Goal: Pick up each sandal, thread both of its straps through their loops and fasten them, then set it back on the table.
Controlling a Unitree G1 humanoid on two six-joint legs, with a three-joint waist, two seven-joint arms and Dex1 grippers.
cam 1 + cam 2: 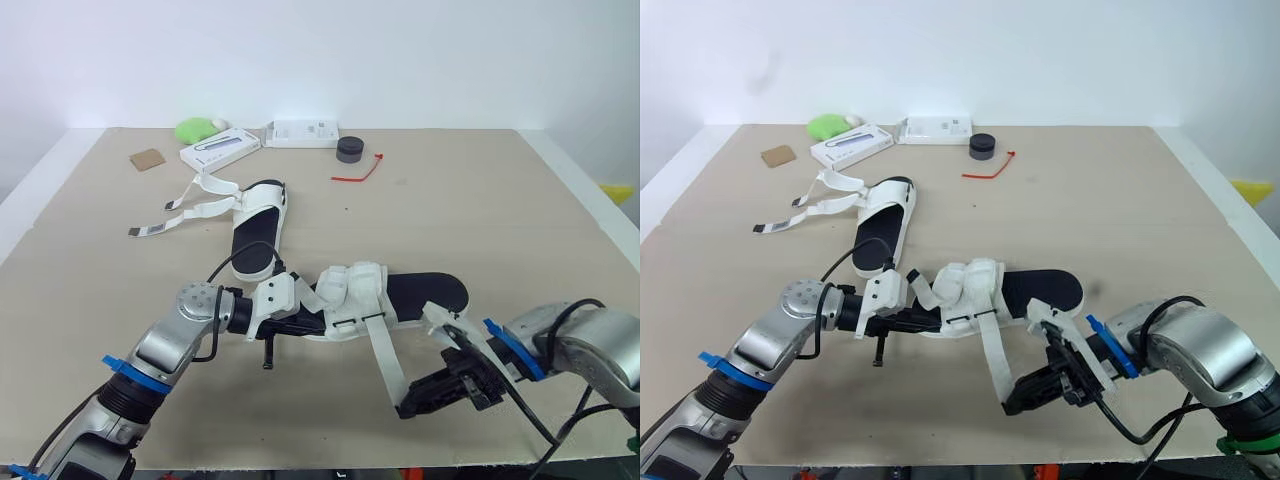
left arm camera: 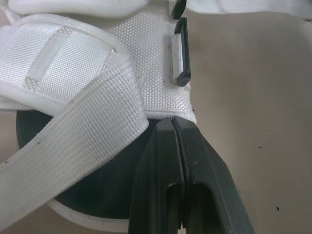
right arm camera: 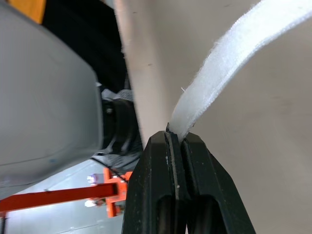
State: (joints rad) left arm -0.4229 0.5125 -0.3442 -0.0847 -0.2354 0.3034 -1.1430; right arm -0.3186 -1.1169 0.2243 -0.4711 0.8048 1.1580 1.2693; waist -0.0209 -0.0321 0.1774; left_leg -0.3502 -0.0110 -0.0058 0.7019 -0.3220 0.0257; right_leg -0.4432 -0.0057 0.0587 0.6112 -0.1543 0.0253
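Threading is the step in hand, on the near sandal (image 1: pixel 400 295), which lies on its sole toward the 6 o'clock edge of the desk (image 1: pixel 500 220), toe pointing to 9 o'clock. One strap (image 1: pixel 385 350) passes through its loop on the white upper and runs off toward 5 o'clock. Its free end is clamped in the right gripper (image 1: pixel 405 408), whose fingers are closed on the webbing and held slightly apart by it in the right wrist view.

The left gripper (image 1: pixel 318 325) comes in from 9 o'clock at the toe end. Its fingers are also clenched, their tips meeting on the hem of the woven upper, and they seem to nip that edge to steady the shoe. The other black loop (image 2: pixel 182 48) sits just beyond those tips, on the side of the upper, and it is empty.

By my reading the strap is gripped and already fed through its loop. The next move calls for the right arm to pull the strap the rest of the way through and let it go while the left arm holds the sandal from sliding.

The far sandal (image 1: pixel 258 230) rests toward 11 o'clock, its straps splayed out to 9 o'clock, unfastened.
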